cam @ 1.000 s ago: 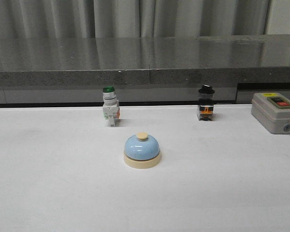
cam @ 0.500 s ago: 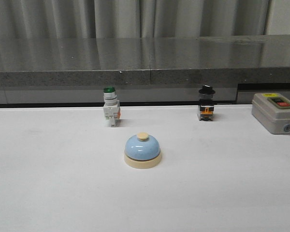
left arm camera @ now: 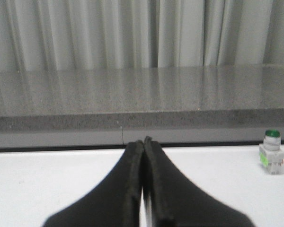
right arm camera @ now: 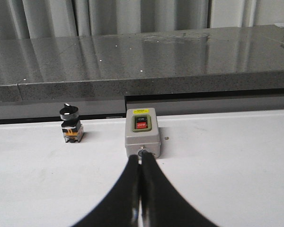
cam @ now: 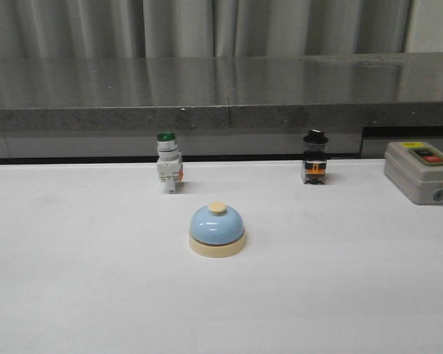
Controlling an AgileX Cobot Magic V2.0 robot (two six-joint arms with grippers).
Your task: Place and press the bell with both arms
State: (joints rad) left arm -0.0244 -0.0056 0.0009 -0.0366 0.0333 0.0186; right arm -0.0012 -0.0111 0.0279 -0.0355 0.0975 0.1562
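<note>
The light-blue dome bell (cam: 217, 229) with cream base and cream knob stands upright on the white table (cam: 74, 280), near the middle of the front view. Neither arm shows in the front view. My left gripper (left arm camera: 143, 141) is shut and empty, well above the table; the bell is out of its view. My right gripper (right arm camera: 140, 160) is shut and empty, its tips well short of the grey switch box (right arm camera: 142, 132); the bell is out of its view too.
A green-capped white push-button switch (cam: 168, 162) stands behind the bell to the left, also in the left wrist view (left arm camera: 271, 152). A black-knobbed switch (cam: 314, 158) stands back right, also in the right wrist view (right arm camera: 70, 123). The grey switch box (cam: 421, 172) sits far right. A dark stone ledge (cam: 221, 96) runs behind the table.
</note>
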